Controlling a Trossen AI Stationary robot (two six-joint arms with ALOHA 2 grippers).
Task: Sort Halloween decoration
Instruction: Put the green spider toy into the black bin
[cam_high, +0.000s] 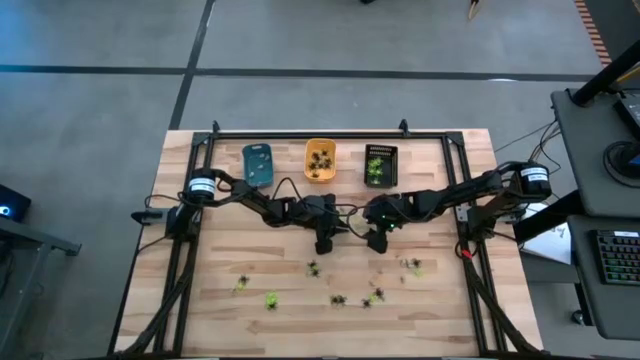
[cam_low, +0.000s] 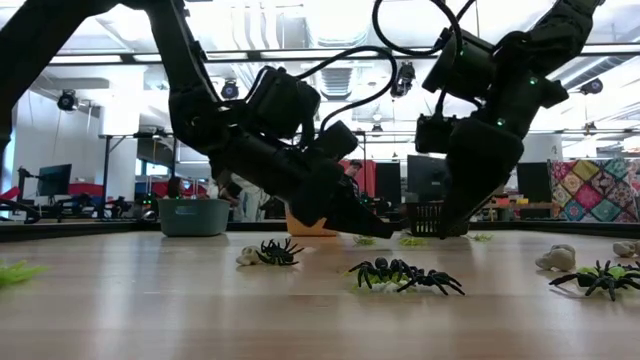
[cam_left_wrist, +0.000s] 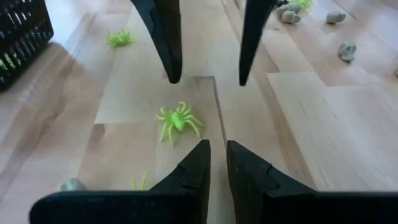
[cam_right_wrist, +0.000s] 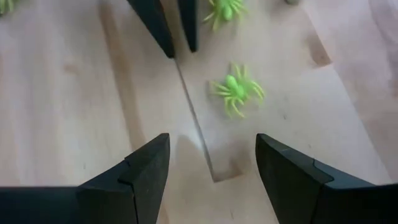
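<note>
Two grippers are meeting mid-table | left gripper (cam_left_wrist: 216, 163) nearly pressed together, seemingly holding nothing | right gripper (cam_right_wrist: 211, 163) spreading wide above green spider (cam_right_wrist: 235, 91), likely lining up a pick.

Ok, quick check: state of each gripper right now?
Left gripper: nearly shut, holding nothing, above the wooden table.
Right gripper: open, empty, near a green spider.

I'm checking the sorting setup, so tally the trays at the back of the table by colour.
Blue tray: 1
Orange tray: 1
Black tray: 1
Total: 3
</note>
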